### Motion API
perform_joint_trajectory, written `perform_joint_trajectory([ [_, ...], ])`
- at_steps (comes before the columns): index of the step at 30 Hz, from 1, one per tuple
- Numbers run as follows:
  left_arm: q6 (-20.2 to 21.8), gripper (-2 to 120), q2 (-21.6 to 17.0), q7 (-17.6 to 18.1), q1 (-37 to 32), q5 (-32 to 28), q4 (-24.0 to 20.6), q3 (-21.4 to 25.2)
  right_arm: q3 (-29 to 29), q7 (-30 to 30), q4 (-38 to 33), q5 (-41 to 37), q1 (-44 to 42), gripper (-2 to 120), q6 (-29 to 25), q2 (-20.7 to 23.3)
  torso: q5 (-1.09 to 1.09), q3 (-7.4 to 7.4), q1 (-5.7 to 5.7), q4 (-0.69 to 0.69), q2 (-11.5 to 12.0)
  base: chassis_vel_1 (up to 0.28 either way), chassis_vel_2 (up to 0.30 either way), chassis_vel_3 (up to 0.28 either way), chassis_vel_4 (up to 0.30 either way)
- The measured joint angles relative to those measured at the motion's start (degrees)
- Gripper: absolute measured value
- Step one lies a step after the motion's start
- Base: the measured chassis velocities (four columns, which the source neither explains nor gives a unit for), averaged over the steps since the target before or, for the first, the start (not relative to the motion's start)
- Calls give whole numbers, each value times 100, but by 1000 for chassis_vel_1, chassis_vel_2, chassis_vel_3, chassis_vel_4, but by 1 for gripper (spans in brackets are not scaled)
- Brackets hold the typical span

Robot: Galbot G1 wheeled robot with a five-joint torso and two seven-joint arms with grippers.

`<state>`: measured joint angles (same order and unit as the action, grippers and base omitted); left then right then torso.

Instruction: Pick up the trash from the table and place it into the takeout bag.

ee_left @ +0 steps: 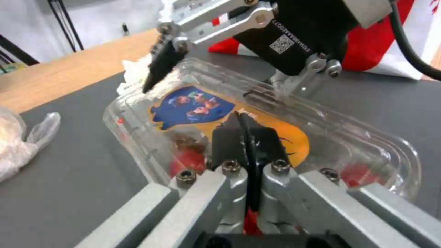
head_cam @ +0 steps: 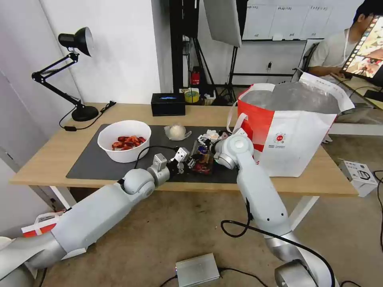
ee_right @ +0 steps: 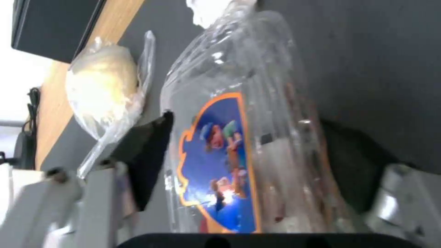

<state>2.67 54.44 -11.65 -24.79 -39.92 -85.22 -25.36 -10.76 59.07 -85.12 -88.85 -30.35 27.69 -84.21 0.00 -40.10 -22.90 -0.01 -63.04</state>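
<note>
Two claws are meeting at the clear clamshell box (ee_left: pixel 257 127), which is lying on the dark grey mat (head_cam: pixel 91 161) near the front edge of the tabletop (head_cam: pixel 48 159), just left of the takeout bag (head_cam: pixel 291 131). My right claw (ee_right: pixel 257 162) is straddling the box with its fingers (ee_right: pixel 147 158) apart on either side of the lid, not yet pinching. My left claw (ee_left: pixel 248 144) is pressing in at the left side with its pads together, apparently steadying the box rather than gripping it.

I am judging that the thin plastic will buckle, so the right fingers should be closing gently across the stiffer ribbed sides, keeping the box level so the red scraps are staying inside. The clear plastic wad (head_cam: pixel 176 131) and crumpled tissue (head_cam: pixel 210 136) are sitting just behind, and the white bowl of crayfish shells (head_cam: pixel 124 140) is further to my left.
</note>
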Motion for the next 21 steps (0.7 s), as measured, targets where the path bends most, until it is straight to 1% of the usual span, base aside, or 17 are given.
perform_joint_trajectory([
  [1,-1,0,-3,0,2,0,0,-5,-2,2,0,-1,-2,71,0,3,0,0,0,0,0,0,0,0,0],
  [2,-2,0,-20,-1,4,2,-2,-27,-10,21,0,-2,-7,63,-1,9,0,0,0,-1,1,0,0,0,0],
  [3,-2,0,-20,-1,4,2,-2,-27,-10,21,0,-2,-7,63,-1,9,0,0,0,-1,1,0,0,0,0],
  [5,-2,0,-40,-3,4,2,-9,-36,-23,40,6,-16,-14,53,-3,11,0,-2,-2,0,2,0,0,0,0],
  [6,-2,0,-49,-3,4,2,-16,-37,-28,44,12,-22,-18,50,-3,11,0,-2,-3,0,3,0,0,0,0],
  [7,-2,0,-49,-3,4,2,-16,-37,-28,44,12,-22,-18,50,-3,11,0,-2,-3,0,3,0,0,0,0],
  [8,-2,0,-62,-5,3,2,-28,-38,-34,44,13,-32,-23,43,-3,9,1,-2,-3,-1,2,0,0,0,0],
  [9,-2,0,-70,-6,1,2,-36,-37,-37,44,13,-35,-27,41,-3,9,0,-2,-3,-1,2,0,0,0,0],
  [11,-2,0,-97,-8,-12,2,-59,-36,-41,41,12,-49,-43,32,-4,2,1,-2,-3,1,3,0,0,0,0],
  [12,-2,0,-97,-8,-12,2,-59,-36,-41,41,12,-49,-43,32,-4,2,1,-2,-3,1,3,0,0,0,0],
  [14,-2,0,-121,-8,-25,2,-79,-27,-42,39,6,-61,-52,22,-4,1,1,-2,-3,3,3,0,0,0,0],
  [15,-2,0,-129,-8,-28,2,-85,-24,-43,39,4,-64,-52,20,-4,1,1,-2,-3,3,2,0,0,0,0],
  [16,-2,0,-150,-6,-35,2,-110,-14,-43,38,3,-68,-54,14,-4,-2,1,-1,-3,3,2,0,0,0,0],
  [17,-2,0,-150,-6,-35,2,-110,-14,-43,38,3,-68,-54,14,-4,-2,1,-1,-3,3,2,0,0,0,0],
  [20,-2,0,-159,5,-24,-33,-135,43,-43,36,-6,-68,-67,1,-3,-8,1,-1,-3,2,3,0,0,0,0],
  [21,-7,0,-158,19,-9,-56,-136,61,-43,34,-16,-67,-78,1,-2,-5,0,-1,-3,2,3,0,0,0,0],
])
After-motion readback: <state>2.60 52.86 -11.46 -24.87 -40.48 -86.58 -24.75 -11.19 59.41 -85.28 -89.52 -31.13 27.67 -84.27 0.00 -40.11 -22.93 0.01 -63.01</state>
